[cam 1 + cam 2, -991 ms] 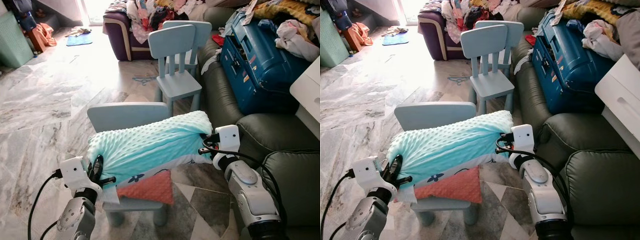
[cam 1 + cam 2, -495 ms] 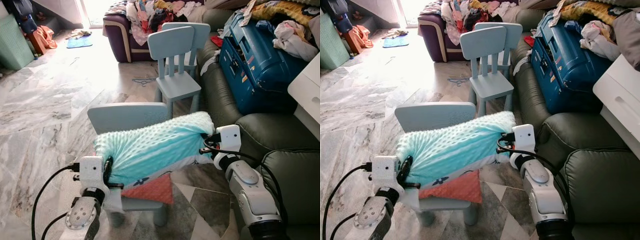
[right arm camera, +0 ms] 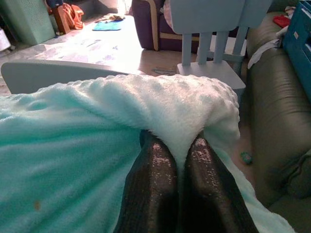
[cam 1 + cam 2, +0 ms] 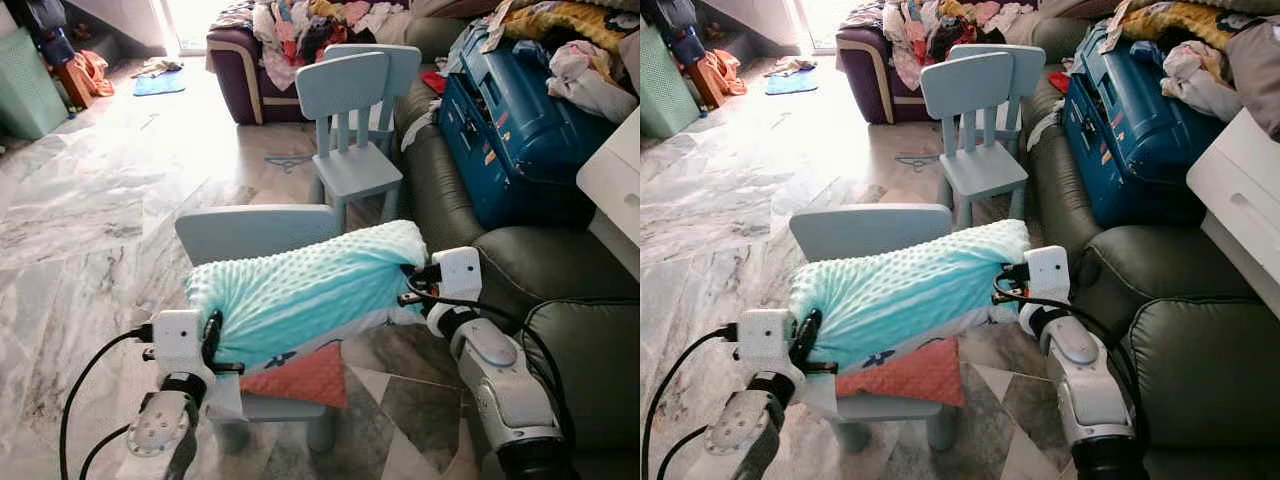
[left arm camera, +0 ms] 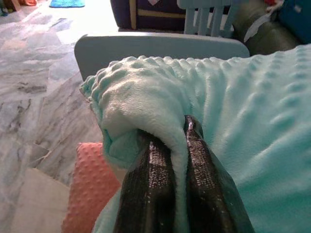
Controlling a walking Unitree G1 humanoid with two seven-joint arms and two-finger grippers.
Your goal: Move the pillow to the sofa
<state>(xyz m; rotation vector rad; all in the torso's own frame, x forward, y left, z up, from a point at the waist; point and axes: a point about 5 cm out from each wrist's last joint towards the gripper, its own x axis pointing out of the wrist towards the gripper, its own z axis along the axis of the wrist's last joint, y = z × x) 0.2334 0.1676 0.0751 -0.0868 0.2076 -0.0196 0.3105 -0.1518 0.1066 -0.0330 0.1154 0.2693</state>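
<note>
A mint-green dotted pillow (image 4: 300, 292) hangs lengthwise over a small pale-blue chair (image 4: 255, 232), held at both ends. My left gripper (image 4: 213, 335) is shut on the pillow's left end; its fingers (image 5: 148, 189) pinch a fold of the fabric. My right gripper (image 4: 408, 288) is shut on the pillow's right end, where its fingers (image 3: 150, 187) squeeze the plush corner. A salmon-pink cushion (image 4: 297, 375) lies on the chair seat under the pillow. The dark green sofa (image 4: 570, 340) is right beside my right arm.
A blue suitcase (image 4: 515, 120) and heaped clothes (image 4: 590, 60) cover the sofa's far part. Two more pale-blue chairs (image 4: 350, 120) stand ahead. A white cabinet corner (image 4: 612, 185) juts in at right. Open marble floor (image 4: 80, 200) spreads to the left.
My left gripper has swung inward, bunching the pillow's left end. The right gripper has barely moved.
</note>
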